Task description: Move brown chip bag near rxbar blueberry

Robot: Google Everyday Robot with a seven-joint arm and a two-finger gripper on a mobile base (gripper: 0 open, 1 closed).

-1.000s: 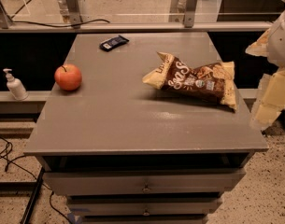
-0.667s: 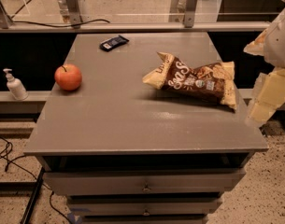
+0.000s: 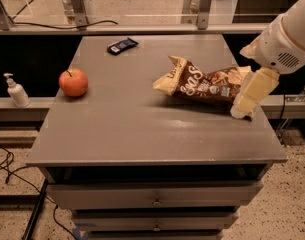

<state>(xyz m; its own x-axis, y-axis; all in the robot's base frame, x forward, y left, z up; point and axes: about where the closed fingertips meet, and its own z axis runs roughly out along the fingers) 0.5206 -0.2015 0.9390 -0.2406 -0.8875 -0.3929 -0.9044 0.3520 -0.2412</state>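
The brown chip bag (image 3: 202,84) lies on its side on the right half of the grey table (image 3: 137,134), pale ends pointing left and right. The rxbar blueberry (image 3: 122,45), a small dark flat bar, lies near the table's far edge, left of centre. My gripper (image 3: 243,106) hangs from the white arm (image 3: 284,39) at the right and sits over the bag's right end, near the table's right edge. It covers part of that end of the bag.
A red apple (image 3: 73,82) stands on the left side of the table. A white pump bottle (image 3: 15,90) stands on a low ledge left of the table. Drawers (image 3: 154,199) run under the tabletop. Cables lie on the floor at left.
My gripper has moved left and slightly inward from beside the table's right edge, and now overlaps the bag's right end. The bag, bar and apple have not moved.
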